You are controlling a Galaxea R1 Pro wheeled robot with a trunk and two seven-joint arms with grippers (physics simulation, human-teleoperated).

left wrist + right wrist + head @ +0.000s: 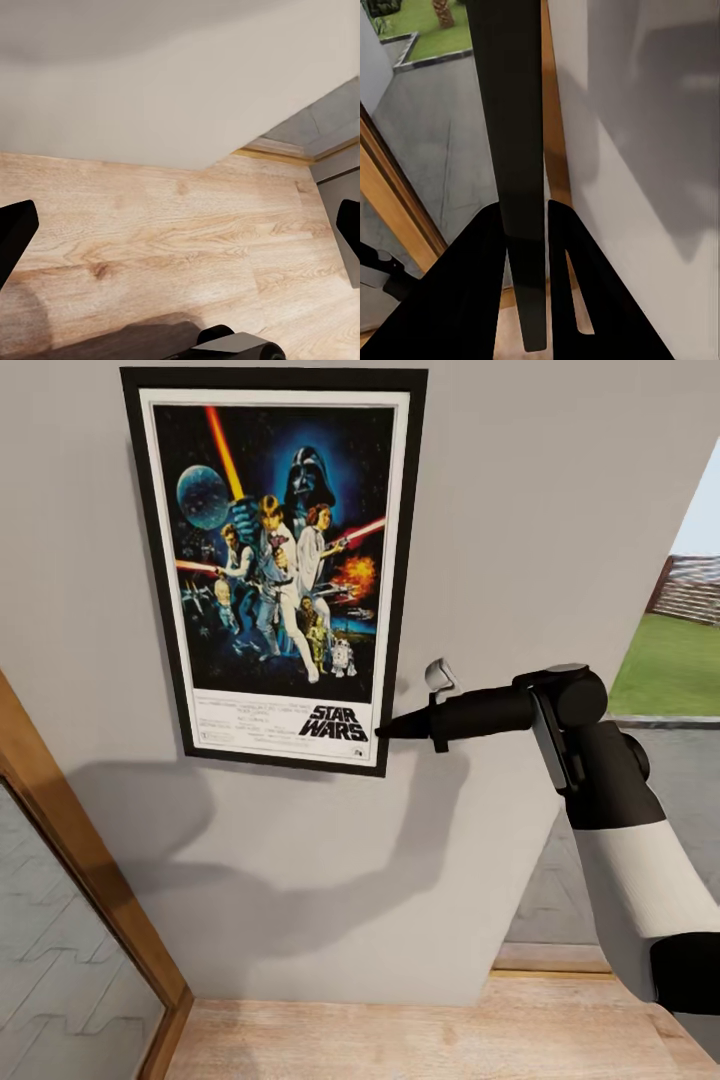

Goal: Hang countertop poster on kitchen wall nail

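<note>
Nearest, the left gripper [180, 232] hangs low over the wooden floor [165, 247], its 2 fingers spread wide with nothing between them, well away from the work. Farther out, the right gripper [385, 730] reaches toward the wall [520, 510], and its fingers are pressed onto the lower right corner of the poster [275, 560]. The right wrist view shows the dark frame edge [514, 150] running straight out between the 2 closed fingers.

The poster stands upright, long axis vertical, just off the wall (no nail can be made out, so whether it already hangs is unclear). It lies up and to the left of the gripper, so any final settling or release depends on the right arm alone.
</note>
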